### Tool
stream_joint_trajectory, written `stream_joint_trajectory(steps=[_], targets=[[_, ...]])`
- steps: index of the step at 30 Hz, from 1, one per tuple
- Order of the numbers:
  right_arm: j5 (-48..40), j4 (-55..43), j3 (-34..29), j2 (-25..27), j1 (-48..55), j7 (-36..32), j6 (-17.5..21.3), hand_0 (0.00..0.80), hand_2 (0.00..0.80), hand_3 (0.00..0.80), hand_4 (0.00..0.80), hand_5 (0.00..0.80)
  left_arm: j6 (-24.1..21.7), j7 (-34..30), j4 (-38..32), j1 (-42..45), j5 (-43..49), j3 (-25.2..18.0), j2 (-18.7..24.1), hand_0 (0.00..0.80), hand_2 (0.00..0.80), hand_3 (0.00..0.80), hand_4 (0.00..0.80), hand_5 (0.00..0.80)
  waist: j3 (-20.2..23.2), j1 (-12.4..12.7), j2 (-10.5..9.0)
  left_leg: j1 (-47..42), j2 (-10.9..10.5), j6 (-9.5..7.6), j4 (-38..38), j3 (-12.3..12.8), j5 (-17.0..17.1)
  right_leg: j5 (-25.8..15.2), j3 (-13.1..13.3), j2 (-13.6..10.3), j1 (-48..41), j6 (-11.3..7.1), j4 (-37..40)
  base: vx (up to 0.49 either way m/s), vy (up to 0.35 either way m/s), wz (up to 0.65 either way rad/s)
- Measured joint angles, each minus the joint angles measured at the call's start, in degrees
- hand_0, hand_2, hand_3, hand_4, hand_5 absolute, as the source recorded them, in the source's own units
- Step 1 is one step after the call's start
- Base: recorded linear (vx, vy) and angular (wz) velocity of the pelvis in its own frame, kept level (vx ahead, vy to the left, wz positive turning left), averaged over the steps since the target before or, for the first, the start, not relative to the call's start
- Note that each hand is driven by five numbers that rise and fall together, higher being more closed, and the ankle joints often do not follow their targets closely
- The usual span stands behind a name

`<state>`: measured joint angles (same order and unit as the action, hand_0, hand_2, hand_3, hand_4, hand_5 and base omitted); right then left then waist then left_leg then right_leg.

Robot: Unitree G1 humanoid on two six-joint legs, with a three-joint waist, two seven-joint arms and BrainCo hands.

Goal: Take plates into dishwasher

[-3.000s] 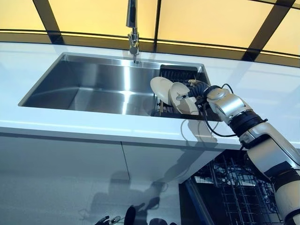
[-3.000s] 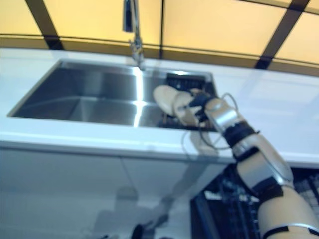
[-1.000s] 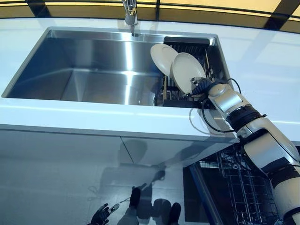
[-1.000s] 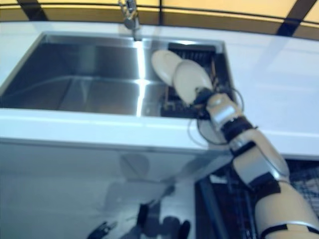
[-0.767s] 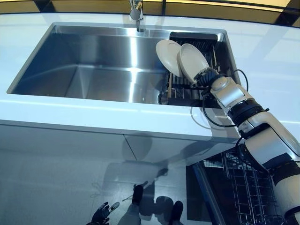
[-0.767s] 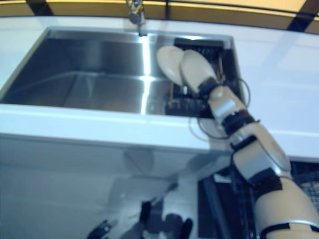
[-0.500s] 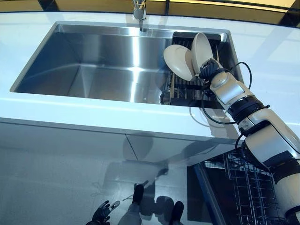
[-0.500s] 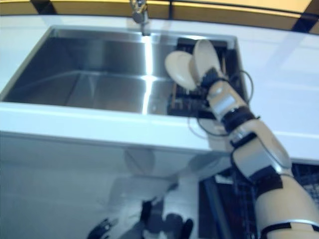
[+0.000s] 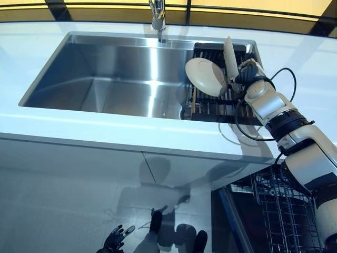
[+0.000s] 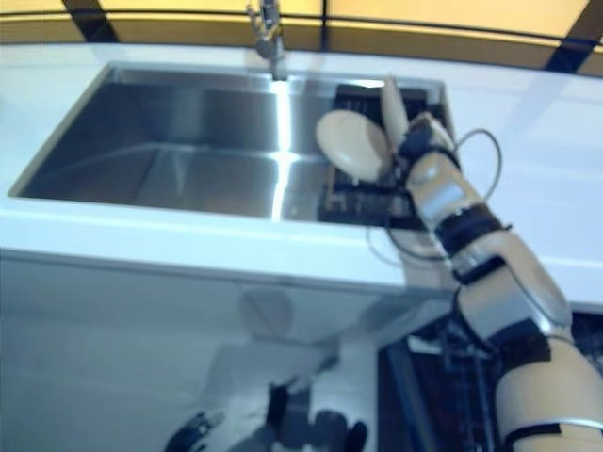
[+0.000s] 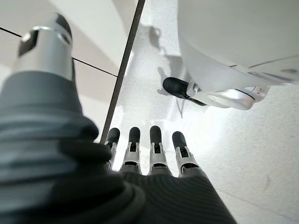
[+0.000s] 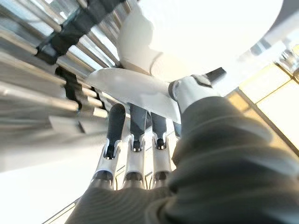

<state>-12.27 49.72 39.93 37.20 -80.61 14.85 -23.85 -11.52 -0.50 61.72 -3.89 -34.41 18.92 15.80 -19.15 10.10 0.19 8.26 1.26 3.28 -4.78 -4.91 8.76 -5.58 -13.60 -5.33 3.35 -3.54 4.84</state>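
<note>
1. You have two plates in view, both at the right end of the sink. The held plate (image 9: 229, 52) stands almost edge-on and upright above the dark rack (image 9: 210, 105); the second plate (image 9: 206, 77) leans just beside it, tilted, its face turned toward the basin.
2. Your right hand (image 9: 245, 74) is clamped on the held plate: in the right wrist view the fingers (image 12: 115, 126) lie along one face of the plate and the thumb (image 12: 194, 88) presses its other face, pinching the rim.
3. The rack sits inside the sink (image 9: 105, 79), against its right wall, with the second plate resting in it.
4. One tap (image 9: 157, 13) stands at the back edge of the sink, near the middle.
5. The white surface (image 9: 79, 129) runs all around the sink.
6. Below the surface to the right, one dishwasher basket (image 9: 284, 216) of dark wire shows, pulled out and well apart from both plates.
7. Your left hand (image 11: 149, 149) shows in its own wrist view and at the bottom of both eye views, fingers straight and relaxed, holding nothing, over the pale floor (image 11: 243, 149).
</note>
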Motion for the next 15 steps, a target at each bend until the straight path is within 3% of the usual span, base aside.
stream_joint_trajectory(steps=[8, 15], targets=[[-10.6, -3.6, -5.6, 2.1, 3.6, -0.7, 3.1, 0.800, 0.800, 0.800, 0.800, 0.800, -0.1, 0.0, 0.1, 1.1, 2.3, -0.5, -0.1, 0.000, 0.000, 0.000, 0.000, 0.000, 3.1, -0.6, -0.04, -1.9, 0.1, -0.11, 0.0, 0.2, -0.2, 0.2, 0.3, 0.1, -1.8, 0.06, 0.0, 0.084, -0.008, -0.01], [-20.6, -7.1, -10.9, 2.9, 9.1, -4.5, 3.9, 0.800, 0.800, 0.800, 0.800, 0.800, 0.3, 0.0, 0.8, 3.6, 4.4, -0.6, -0.1, 0.000, 0.000, 0.000, 0.000, 0.000, 7.6, -2.1, -2.45, -4.1, 0.5, 0.03, -0.1, 1.8, -1.3, 0.6, 1.9, 0.2, -3.3, -0.03, 0.0, 0.088, -0.003, -0.11]])
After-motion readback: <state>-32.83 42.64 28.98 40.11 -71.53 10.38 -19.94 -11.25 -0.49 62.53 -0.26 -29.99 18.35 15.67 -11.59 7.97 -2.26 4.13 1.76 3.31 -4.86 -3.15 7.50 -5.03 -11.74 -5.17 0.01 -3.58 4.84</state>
